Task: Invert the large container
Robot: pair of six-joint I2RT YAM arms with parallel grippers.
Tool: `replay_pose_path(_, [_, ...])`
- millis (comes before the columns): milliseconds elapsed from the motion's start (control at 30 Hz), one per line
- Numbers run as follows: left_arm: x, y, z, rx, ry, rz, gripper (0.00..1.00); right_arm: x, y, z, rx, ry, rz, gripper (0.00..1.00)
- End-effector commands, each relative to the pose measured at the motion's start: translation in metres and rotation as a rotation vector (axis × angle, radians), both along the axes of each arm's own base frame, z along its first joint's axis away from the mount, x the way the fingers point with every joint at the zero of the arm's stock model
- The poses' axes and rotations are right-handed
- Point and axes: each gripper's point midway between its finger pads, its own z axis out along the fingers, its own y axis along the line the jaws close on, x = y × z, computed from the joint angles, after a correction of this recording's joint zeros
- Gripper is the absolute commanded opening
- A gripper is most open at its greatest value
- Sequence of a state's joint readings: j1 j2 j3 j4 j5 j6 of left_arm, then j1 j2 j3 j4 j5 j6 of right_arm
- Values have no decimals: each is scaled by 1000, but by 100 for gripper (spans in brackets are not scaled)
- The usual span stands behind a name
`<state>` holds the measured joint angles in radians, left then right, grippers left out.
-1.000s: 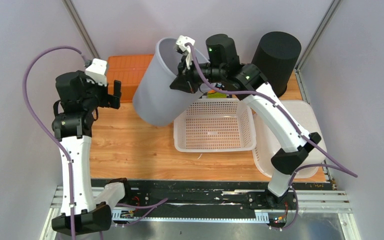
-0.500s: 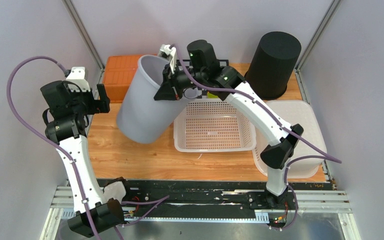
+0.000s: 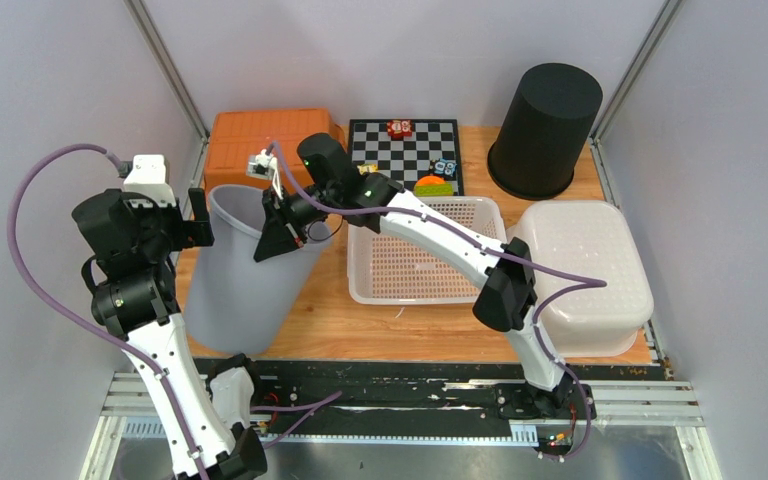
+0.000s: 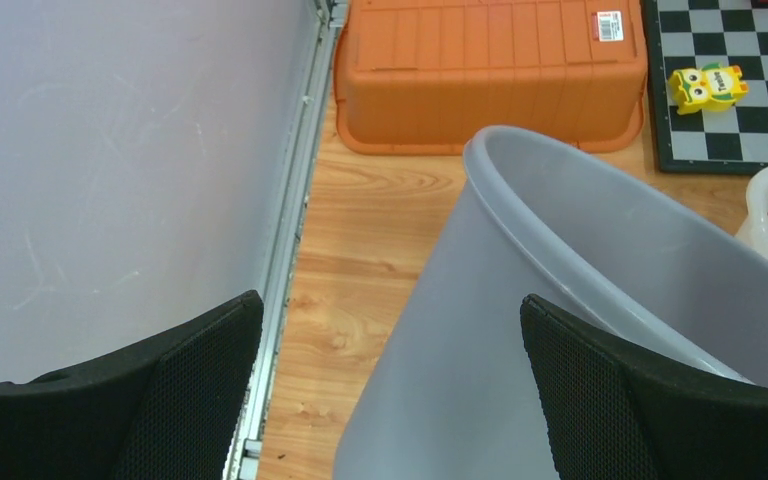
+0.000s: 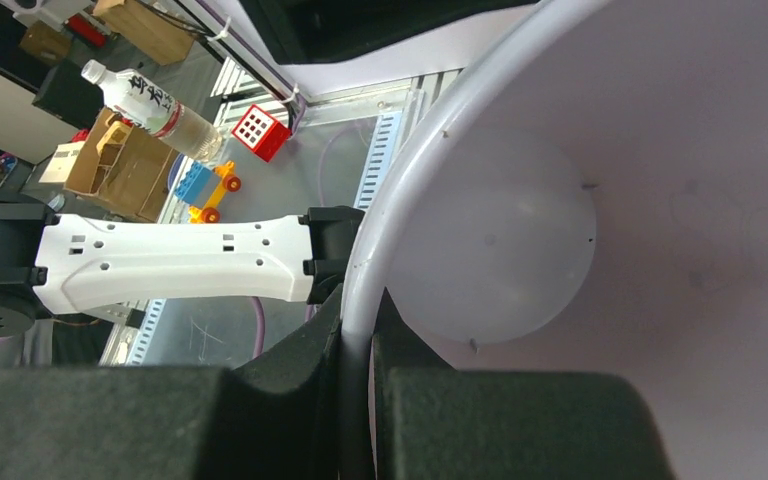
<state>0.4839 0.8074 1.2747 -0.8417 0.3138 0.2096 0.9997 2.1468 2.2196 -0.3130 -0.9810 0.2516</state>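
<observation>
Top view: a wooden bench (image 3: 360,320) enclosed by grey panels. The grey bin (image 3: 225,290) sits mouth-up and tilted at the near left, just beside the white basket (image 3: 425,265). The right jaws are clenched on its rim; the left jaws are spread wide beside it.
Left wrist view: the bin (image 4: 520,330) lies below the released jaws, with an orange crate (image 4: 490,70) beyond.
Right wrist view: the jaws pinch the bin's rim.
</observation>
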Motion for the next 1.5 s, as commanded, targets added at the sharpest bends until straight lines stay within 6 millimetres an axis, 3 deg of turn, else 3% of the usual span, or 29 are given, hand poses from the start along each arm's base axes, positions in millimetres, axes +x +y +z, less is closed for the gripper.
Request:
replay_pose_path(0, [-4, -1, 13, 0, -23, 9, 100, -12, 7, 0, 36, 47, 82, 2])
replay_pose_path(167, [-3, -10, 17, -19, -43, -31, 100, -5, 14, -33, -11, 113, 103, 2])
replay_pose_path(400, [0, -18, 11, -41, -45, -75, 100, 29, 9, -58, -35, 257, 58, 4])
replay_pose_path(633, [8, -22, -3, -70, -35, -118, 100, 43, -8, -84, -54, 353, 27, 22])
replay_pose_path(867, [16, -26, -15, -103, -25, -155, 100, 49, -17, -104, -94, 349, -4, 30])
replay_pose_path(1000, [18, -28, -23, -106, -9, -181, 100, 55, -30, -99, -124, 245, -33, 51])
replay_pose_path(1133, [21, -29, -33, -95, 5, -210, 100, 57, -63, -81, -167, 63, -69, 72])
replay_pose_path(1267, [24, -34, -45, -114, 27, -250, 100, 51, -112, -77, -258, -148, -88, 81])
replay_pose_path(1367, [24, -37, -51, -113, 33, -278, 100, 39, -156, -87, -365, -309, -55, 82])
replay_pose_path(1467, [23, -40, -55, -106, 35, -303, 100, 22, -201, -111, -460, -441, 7, 82])
